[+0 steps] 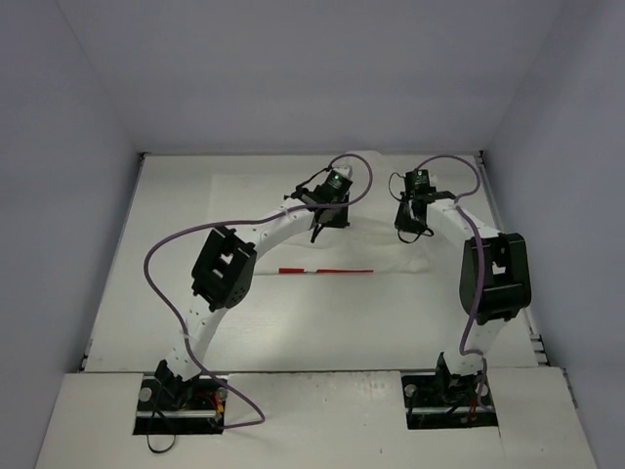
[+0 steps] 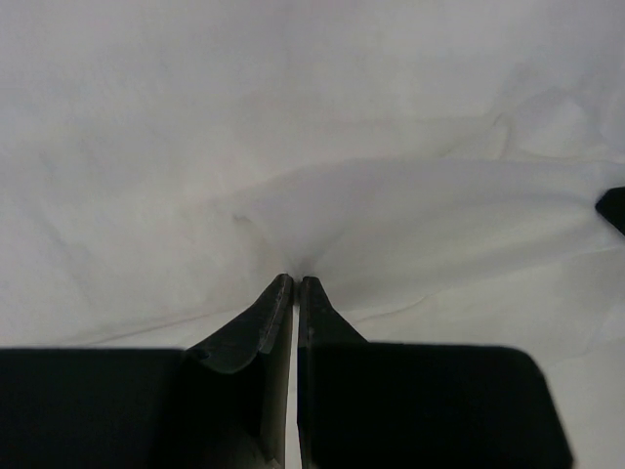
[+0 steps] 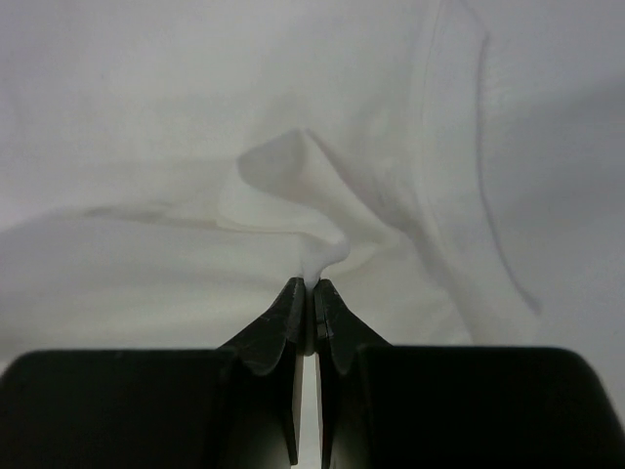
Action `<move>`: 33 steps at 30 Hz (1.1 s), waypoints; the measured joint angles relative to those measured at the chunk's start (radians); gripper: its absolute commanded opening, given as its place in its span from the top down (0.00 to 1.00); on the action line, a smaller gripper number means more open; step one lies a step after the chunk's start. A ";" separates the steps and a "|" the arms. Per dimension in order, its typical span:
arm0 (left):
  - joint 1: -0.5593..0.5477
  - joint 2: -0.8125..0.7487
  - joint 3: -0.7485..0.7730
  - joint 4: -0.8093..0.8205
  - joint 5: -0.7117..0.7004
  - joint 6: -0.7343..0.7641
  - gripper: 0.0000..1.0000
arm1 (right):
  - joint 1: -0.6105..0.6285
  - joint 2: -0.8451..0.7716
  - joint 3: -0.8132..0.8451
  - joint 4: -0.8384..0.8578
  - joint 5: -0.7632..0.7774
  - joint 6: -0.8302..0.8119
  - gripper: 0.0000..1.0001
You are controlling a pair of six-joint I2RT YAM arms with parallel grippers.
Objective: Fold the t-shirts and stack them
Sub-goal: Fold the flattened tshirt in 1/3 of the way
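The white t-shirt [image 1: 366,239] lies flattened on the far half of the white table. A thin red strip of its print [image 1: 327,271] shows along its near edge. My left gripper [image 1: 316,234] is moving just above the shirt's far middle, and in the left wrist view [image 2: 296,281] its jaws are shut on a pinch of white cloth [image 2: 391,210]. My right gripper [image 1: 403,234] is a little to its right. In the right wrist view [image 3: 312,283] it is shut on a raised fold of cloth [image 3: 293,186] beside a hemmed edge [image 3: 454,176].
Grey-white walls [image 1: 88,147] close in the table on the left, back and right. Purple cables [image 1: 171,293] loop off both arms. A dark part [image 2: 613,207], probably the other gripper, shows at the right edge of the left wrist view.
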 measured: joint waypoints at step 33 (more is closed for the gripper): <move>-0.152 -0.158 -0.358 0.107 -0.109 -0.254 0.91 | -0.002 -0.231 -0.369 0.097 0.012 0.062 1.00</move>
